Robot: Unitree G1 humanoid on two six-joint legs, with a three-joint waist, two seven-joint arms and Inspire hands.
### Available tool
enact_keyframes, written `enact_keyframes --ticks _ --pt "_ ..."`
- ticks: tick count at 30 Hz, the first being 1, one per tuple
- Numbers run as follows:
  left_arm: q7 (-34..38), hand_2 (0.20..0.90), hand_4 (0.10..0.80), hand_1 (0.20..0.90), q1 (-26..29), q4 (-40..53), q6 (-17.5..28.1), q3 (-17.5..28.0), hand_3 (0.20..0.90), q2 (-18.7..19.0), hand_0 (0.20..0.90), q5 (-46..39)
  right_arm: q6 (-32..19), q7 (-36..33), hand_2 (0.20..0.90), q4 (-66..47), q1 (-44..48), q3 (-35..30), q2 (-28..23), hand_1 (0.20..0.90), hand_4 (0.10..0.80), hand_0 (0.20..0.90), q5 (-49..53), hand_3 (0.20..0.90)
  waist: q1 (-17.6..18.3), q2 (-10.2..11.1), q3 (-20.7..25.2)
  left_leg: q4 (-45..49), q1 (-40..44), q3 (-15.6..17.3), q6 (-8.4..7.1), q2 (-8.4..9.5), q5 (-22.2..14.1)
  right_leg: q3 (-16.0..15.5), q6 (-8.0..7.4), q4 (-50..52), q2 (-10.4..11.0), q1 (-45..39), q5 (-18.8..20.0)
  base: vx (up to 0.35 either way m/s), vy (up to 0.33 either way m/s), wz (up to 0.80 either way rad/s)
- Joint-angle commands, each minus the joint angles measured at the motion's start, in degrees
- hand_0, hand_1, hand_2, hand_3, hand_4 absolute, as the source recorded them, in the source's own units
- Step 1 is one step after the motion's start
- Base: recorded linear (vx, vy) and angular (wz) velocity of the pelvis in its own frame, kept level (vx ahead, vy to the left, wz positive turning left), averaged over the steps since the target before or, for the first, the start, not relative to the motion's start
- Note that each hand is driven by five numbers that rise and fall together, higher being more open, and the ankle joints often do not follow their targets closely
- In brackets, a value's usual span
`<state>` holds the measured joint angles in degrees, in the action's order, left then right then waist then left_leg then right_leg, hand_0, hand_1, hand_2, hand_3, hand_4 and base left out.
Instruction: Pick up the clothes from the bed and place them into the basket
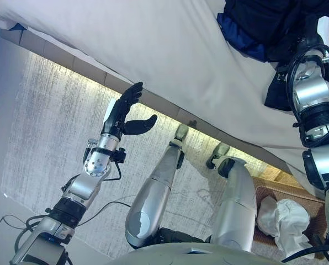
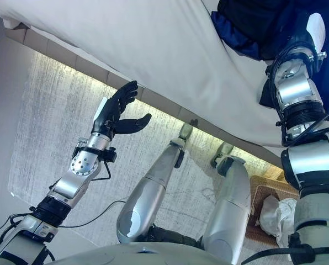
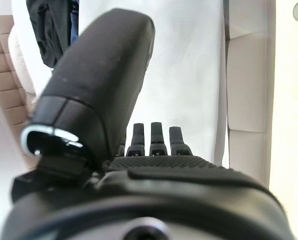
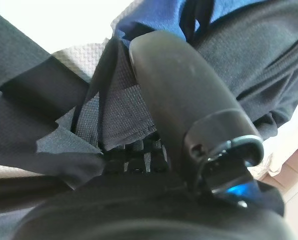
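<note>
A pile of dark black and blue clothes [image 1: 258, 25] lies on the white bed [image 1: 153, 49] at the far right. My right hand [image 1: 313, 41] is in this pile, and a dark fold lies beside it on the bed. In the right wrist view the thumb [image 4: 179, 85] and fingers are open against dark cloth [image 4: 54, 125]. My left hand [image 1: 123, 110] is open and empty, held above the floor just before the bed's edge; it also shows in the left wrist view [image 3: 154, 165]. A brown woven basket [image 1: 275, 187] stands on the floor at the lower right.
White clothes [image 1: 286, 218] lie in the basket. A pale grey rug [image 1: 48, 121] covers the floor in front of the bed. The bed's beige padded frame [image 1: 87, 69] runs along under the sheet.
</note>
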<state>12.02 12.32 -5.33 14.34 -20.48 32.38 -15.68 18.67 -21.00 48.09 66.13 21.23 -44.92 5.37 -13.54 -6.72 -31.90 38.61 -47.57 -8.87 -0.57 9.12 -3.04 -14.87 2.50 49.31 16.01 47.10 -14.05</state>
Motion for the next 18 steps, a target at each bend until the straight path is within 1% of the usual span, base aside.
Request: enact_keyframes --ticks 1,2,8,12,13,18 --pt "1.26 0.900 0.800 0.900 -1.54 6.84 6.09 1.98 0.900 1.44 0.900 0.70 -0.30 0.13 0.538 0.05 4.65 4.45 -5.60 0.538 0.377 0.538 -0.39 0.477 -1.42 -1.99 2.10 3.33 0.58 4.70 3.41 -2.14 -6.81 0.49 -0.32 6.26 -2.00 -1.60 -4.66 0.000 0.000 0.00" --pt "1.03 0.900 0.800 0.900 -1.71 6.76 6.01 2.13 0.900 1.64 0.900 0.43 -0.66 0.06 0.300 0.27 4.66 4.30 -5.84 0.300 0.100 0.300 0.10 0.200 -1.34 -1.96 2.10 4.22 0.32 4.71 3.53 -2.18 -7.22 0.69 -0.29 6.82 -2.07 -1.33 -4.81 -0.007 -0.012 0.03" --pt "0.04 0.900 0.800 0.900 -2.20 6.89 6.08 2.88 0.900 1.82 0.900 0.05 -1.96 0.27 0.300 0.64 3.61 3.58 -6.05 0.300 0.100 0.300 1.11 0.200 -1.09 -1.52 2.10 5.06 2.03 4.82 3.32 -2.59 -8.23 0.68 -0.36 6.61 -2.46 -3.22 -4.80 0.002 -0.001 -0.03" --pt "-0.07 0.900 0.800 0.900 -2.56 6.72 6.07 3.64 0.900 2.22 0.900 -0.46 -3.13 1.29 0.300 0.41 2.25 2.59 -6.36 0.300 0.100 0.300 1.85 0.200 -0.55 -0.70 2.10 2.23 7.30 4.92 2.61 -2.92 -7.98 0.17 -0.64 2.44 -2.86 -9.21 -3.68 0.024 0.008 -0.10" --pt "-0.07 0.900 0.800 0.900 -2.56 6.72 6.07 3.64 0.900 2.22 0.900 -0.46 -3.13 1.29 0.300 0.41 2.25 2.59 -6.36 0.300 0.100 0.300 1.85 0.200 -0.55 -0.70 2.10 2.23 7.30 4.92 2.61 -2.92 -7.98 0.17 -0.64 2.44 -2.86 -9.21 -3.68 0.023 0.006 -0.14" --pt "-0.35 0.900 0.800 0.900 -1.60 4.96 4.16 4.22 0.900 2.69 0.900 -1.55 -5.30 3.58 0.300 0.34 0.99 1.12 -7.65 0.300 0.100 0.300 4.56 0.200 0.58 1.11 2.10 -5.12 18.82 4.83 1.30 -4.14 -6.85 -0.18 -1.58 -7.05 -3.02 -20.85 -1.07 0.022 0.006 -0.18"
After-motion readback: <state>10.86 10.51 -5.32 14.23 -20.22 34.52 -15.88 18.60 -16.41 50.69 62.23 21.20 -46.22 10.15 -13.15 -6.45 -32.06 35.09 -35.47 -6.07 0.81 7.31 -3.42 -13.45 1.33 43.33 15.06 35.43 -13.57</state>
